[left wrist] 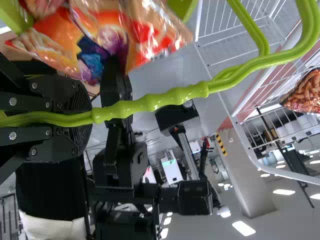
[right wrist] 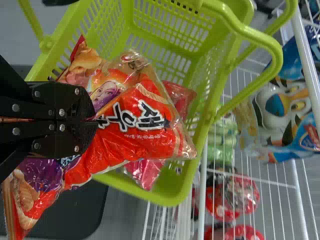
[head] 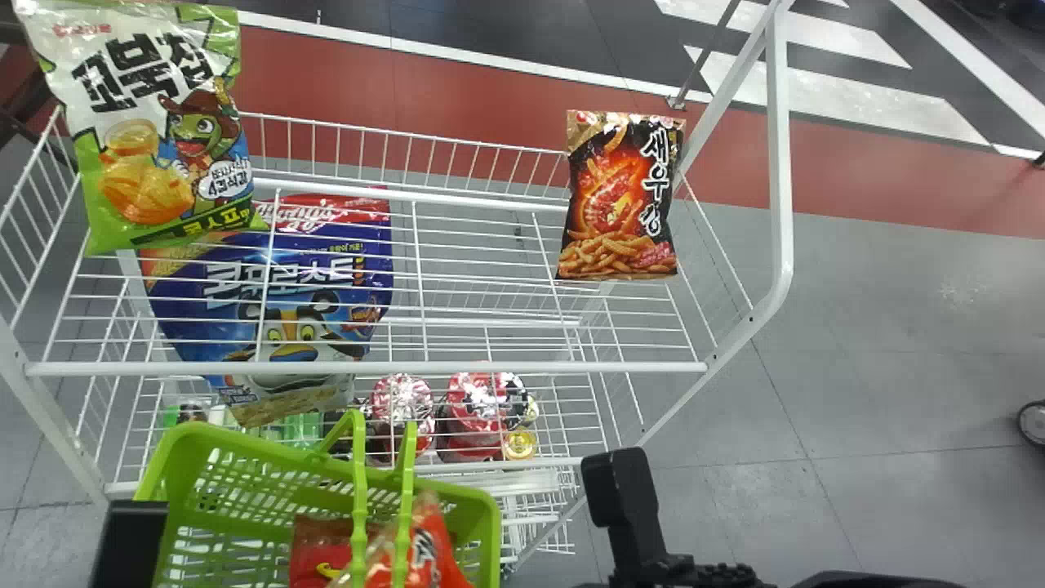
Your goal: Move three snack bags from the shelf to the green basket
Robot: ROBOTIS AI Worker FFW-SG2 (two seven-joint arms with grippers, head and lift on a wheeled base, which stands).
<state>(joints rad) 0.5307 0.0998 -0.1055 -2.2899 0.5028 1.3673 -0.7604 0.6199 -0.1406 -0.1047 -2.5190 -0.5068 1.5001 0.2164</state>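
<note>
"Got the right gripper (right wrist: 95,120) close up in its own wrist view (black, dotted with screw heads)."

"Open or closed?"

"Closed almost tip to tip, with the crumpled middle of an orange-red snack bag (right wrist: 145,125) pinched between."

"Held where?"

"Across the rim of the green basket (right wrist: 182,182), on the side away from the white wire rack (head: 367,368). See a red bag (head: 314,551) lower down inside, too."

"And pointing which way?"

"Aimed with one sealed end over the basket, toward the rack. Stretched slantwise along its length, with the other end outside the rim (rather creased, admittedly)."

"Learn anything more from the left wrist view?"

"Found the left gripper (left wrist: 89,116) there, clamped snugly round the green handle (left wrist: 150,102)."

"And from the head view?"

"Look left on the upper shelf for a green-and-white snack bag (head: 155,131), and right for a black snack bag (head: 624,196). Note both face up, tops away from the robot, long sides running roughly front to back. Spot a blue bag (head: 286,286) through the wires, on a lower level (partly under the green-and-white one)."
</note>
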